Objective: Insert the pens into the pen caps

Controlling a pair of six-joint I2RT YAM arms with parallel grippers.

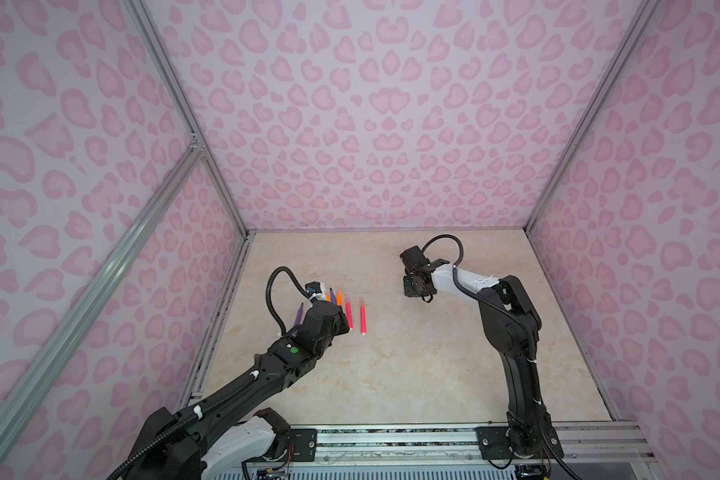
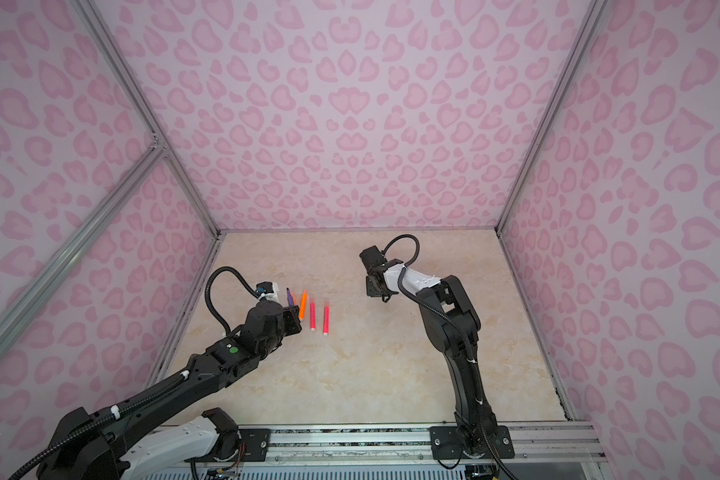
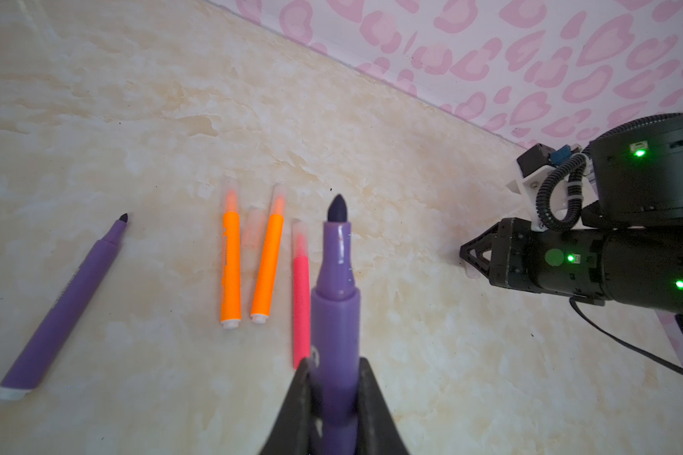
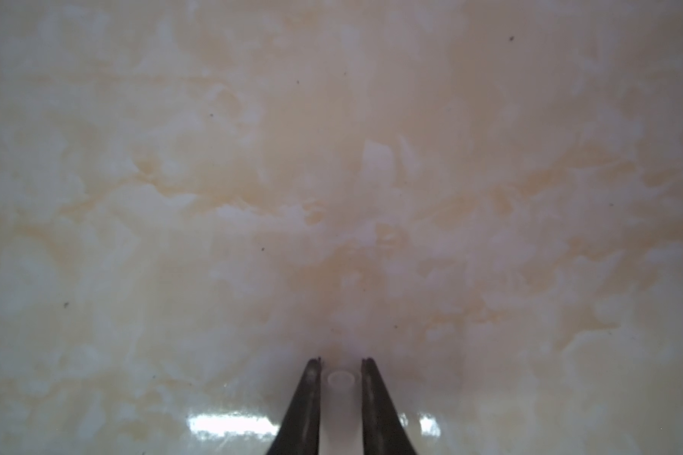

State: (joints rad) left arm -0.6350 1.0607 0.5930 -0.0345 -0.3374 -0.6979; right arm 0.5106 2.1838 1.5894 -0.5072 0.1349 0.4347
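Your left end effector (image 3: 335, 364) is clamped on a purple pen (image 3: 334, 275). Its dark tip juts out beyond the fingers and is uncapped. Your right end effector (image 4: 340, 360) is well apart from it across the table (image 1: 412, 365), low over the surface. Its fingers are closed on a clear pen cap (image 4: 340, 380), whose round mouth faces away from the wrist camera.

Only the right wrist view shows you that cap; in both top views it is too faint to find. The left wrist view shows the lying pens plainly. A second purple pen (image 3: 68, 303) lies uncapped and off to one side. An orange pen (image 3: 230, 268) and a second orange pen (image 3: 268, 264) lie just beside each other, and a pink-red pen (image 3: 301, 299) lies partly behind the held one. Another pink-red pen (image 1: 363, 318) shows in both top views but not in that wrist view.

Faint blurred tubes over the orange and pink-red tips look like caps, though you cannot be sure. In both top views the wrist hides the left fingers.
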